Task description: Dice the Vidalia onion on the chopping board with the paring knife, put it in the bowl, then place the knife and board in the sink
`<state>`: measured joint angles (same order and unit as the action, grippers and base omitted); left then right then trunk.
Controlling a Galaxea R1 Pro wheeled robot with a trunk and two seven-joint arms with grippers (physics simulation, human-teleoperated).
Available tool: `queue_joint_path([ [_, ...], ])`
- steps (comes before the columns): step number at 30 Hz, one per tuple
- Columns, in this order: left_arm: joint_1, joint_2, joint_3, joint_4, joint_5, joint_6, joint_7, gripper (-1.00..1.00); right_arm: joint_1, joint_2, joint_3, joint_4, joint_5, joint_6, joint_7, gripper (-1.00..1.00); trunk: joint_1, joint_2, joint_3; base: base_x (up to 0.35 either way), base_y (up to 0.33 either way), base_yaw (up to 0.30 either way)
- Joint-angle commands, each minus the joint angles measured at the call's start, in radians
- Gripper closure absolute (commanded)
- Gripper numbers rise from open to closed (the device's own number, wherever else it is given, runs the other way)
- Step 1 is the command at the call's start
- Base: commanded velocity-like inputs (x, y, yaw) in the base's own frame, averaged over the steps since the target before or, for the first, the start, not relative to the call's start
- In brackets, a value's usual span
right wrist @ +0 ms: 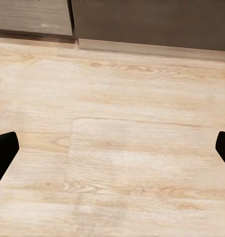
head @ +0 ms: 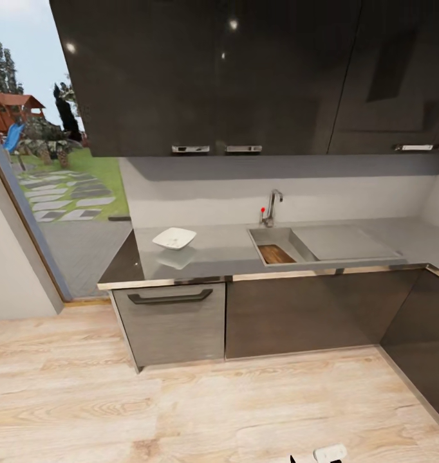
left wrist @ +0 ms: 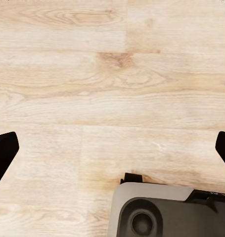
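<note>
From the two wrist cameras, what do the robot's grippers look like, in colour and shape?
Both grippers have black, matte jaws with blunt rounded tips, seen at the picture's sides: left gripper, right gripper. No cables or markings show on them. Below the left one is a light grey and dark grey rounded robot part with a round socket.

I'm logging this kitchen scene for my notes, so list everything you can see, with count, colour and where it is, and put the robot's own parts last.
White squarish shallow bowl: one, white, on the countertop's left part.
Grey glossy countertop: one, grey, over the dark base cabinets.
Stainless-steel sink with drainboard: one, steel, set in the countertop right of the bowl.
Dark brown wooden chopping board: one, brown, lying inside the sink basin.
Chrome faucet with a red dot: one, behind the basin.
Dark glossy wall cabinets: black, above the counter.
Light wooden floor: pale oak, in front of the cabinets.
Left pincer: open, over the floor.
Right pincer: open, over the floor.
</note>
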<state>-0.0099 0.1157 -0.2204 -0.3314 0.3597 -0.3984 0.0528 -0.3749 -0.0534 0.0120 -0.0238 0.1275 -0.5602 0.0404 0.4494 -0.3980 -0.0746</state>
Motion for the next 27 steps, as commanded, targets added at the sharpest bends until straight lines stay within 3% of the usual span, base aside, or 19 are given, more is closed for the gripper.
queue_joint_path([
  [1,-0.001,0.001,-0.009,0.000,0.005,-0.003,0.006,-1.00,-0.001,0.000,0.000,0.001,0.003,-0.003,0.001,-1.00,0.001,-0.002,-0.001,0.000,0.000,0.000],
  [27,-0.001,-0.001,-0.008,0.026,0.007,-0.002,0.006,-1.00,-0.001,-0.001,0.000,0.005,0.003,0.006,0.001,-1.00,0.001,-0.002,0.037,0.000,0.000,0.000],
])
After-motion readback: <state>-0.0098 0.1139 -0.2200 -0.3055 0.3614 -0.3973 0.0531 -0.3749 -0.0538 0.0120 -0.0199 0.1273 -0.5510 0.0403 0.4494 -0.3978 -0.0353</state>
